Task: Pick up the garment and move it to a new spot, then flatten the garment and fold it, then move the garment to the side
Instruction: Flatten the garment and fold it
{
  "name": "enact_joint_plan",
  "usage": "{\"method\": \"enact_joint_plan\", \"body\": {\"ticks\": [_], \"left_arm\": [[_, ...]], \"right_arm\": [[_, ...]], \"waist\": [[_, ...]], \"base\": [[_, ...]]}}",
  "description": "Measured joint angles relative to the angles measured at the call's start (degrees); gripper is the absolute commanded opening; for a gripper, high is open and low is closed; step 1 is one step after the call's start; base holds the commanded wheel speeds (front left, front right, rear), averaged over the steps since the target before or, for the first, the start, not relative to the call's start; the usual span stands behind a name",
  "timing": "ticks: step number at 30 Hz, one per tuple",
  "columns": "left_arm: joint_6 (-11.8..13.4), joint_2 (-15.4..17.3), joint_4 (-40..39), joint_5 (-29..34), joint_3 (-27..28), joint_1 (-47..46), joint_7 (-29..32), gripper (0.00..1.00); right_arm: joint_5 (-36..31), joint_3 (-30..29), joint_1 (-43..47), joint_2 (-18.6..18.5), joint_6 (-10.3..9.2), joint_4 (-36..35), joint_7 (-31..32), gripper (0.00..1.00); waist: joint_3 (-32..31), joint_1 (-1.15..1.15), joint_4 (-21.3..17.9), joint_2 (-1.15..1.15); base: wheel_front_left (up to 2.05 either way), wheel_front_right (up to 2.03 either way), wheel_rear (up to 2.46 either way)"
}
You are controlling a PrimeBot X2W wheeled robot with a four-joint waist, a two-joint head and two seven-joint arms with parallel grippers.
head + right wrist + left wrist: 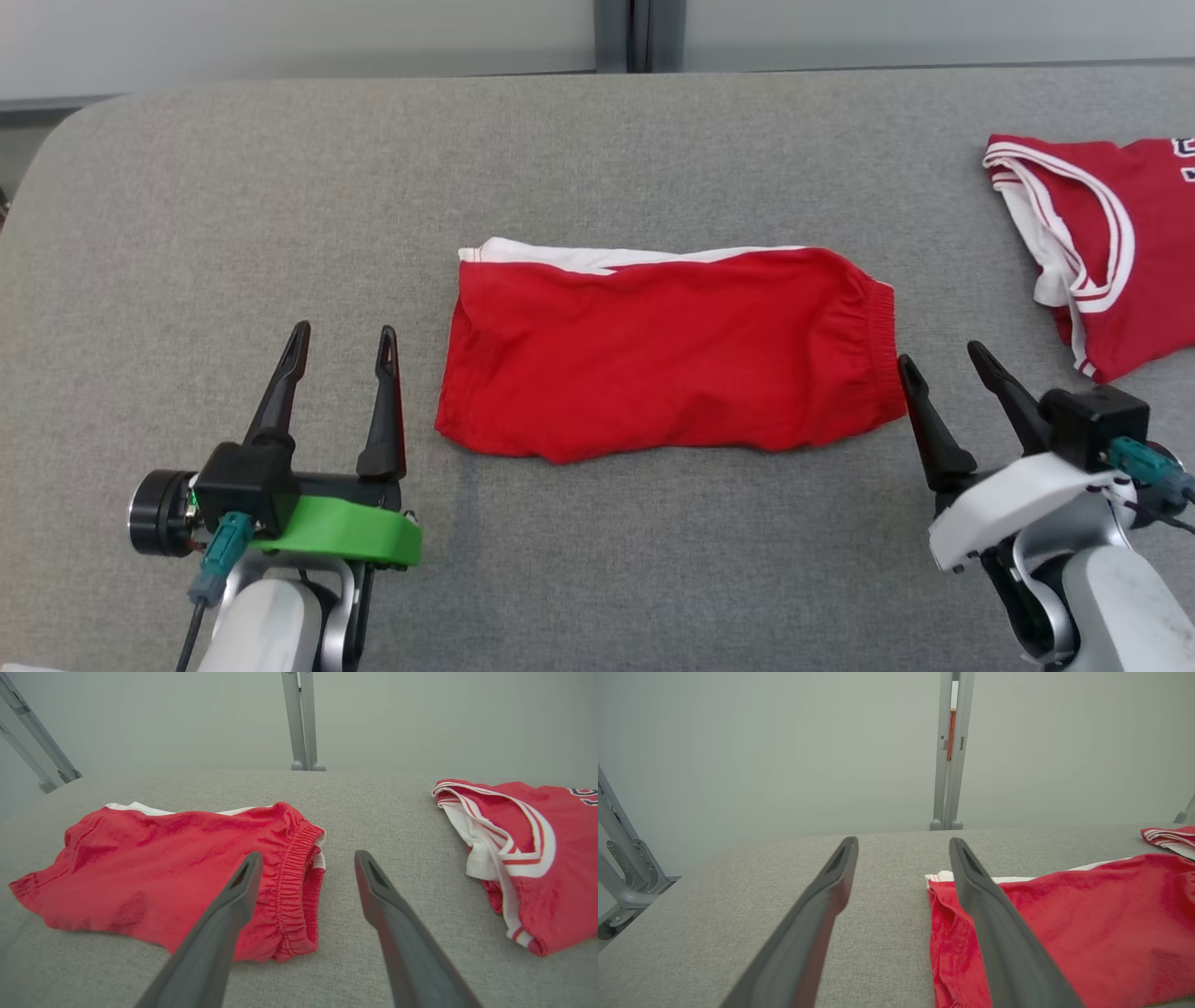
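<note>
The red shorts (667,350) are laid folded at the middle of the grey desk (280,187), waistband to the right. The left tool (344,329) is held wide and empty near the hem; the right tool (939,354), also wide and empty, just beside the waistband. The folding is not yet done; next, the waistband end would have to be gripped by the right tool alone, clear of the red jersey (1120,243) at far right.

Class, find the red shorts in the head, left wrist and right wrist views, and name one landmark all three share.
Head view: red shorts at centre.
Left wrist view: shorts at lower right.
Right wrist view: shorts across the left half.
Shared landmark: grey post beyond the table.
</note>
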Motion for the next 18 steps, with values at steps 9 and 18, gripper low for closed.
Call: {"method": "enact_joint_plan", "body": {"ticks": [9, 18], "left_arm": [[-0.96, -0.97, 0.82, 0.54, -0.55, -3.51, -1.23, 1.00], [-1.18, -1.76, 0.99, 1.30, -0.60, -4.27, -1.35, 1.00]], "right_arm": [[1.11, 3.85, -10.11, 0.10, 0.00, 16.19, -0.03, 1.00], [3.81, 4.64, -13.66, 0.40, 0.00, 22.87, -2.07, 0.98]], "waist": [[5.04, 0.00, 2.59, 0.00], [6.71, 0.00, 3.29, 0.00]], "base": [[0.00, 0.00, 0.00], [0.00, 0.00, 0.00]]}}
